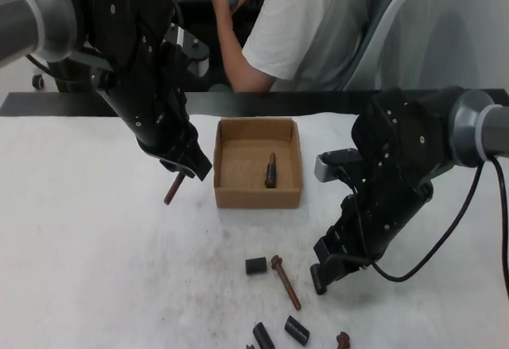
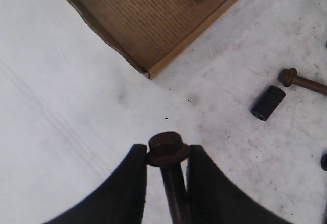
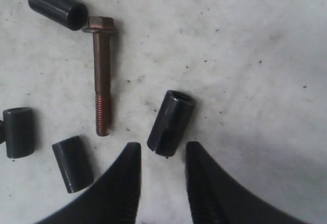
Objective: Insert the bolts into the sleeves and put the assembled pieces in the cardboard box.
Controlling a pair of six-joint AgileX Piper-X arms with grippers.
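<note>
My left gripper [image 2: 167, 150] is shut on a rusty bolt [image 2: 173, 183], head between the fingertips, held above the bench just left of the cardboard box [image 1: 257, 198]. In the high view that bolt [image 1: 173, 188] hangs tilted below the left gripper [image 1: 189, 171]. One assembled piece [image 1: 270, 171] lies inside the box. My right gripper [image 3: 162, 145] stands open low over the bench, with a black sleeve [image 3: 171, 123] lying just ahead of its fingertips. A loose bolt [image 3: 102, 76] lies beside that sleeve.
Three more black sleeves [image 3: 56, 5] [image 3: 18, 132] [image 3: 74, 164] lie around the loose bolt. Another bolt [image 1: 343, 338] lies at the bench's near edge. The left wrist view shows the box floor [image 2: 143, 15], a sleeve [image 2: 267, 102] and a bolt [image 2: 301, 81].
</note>
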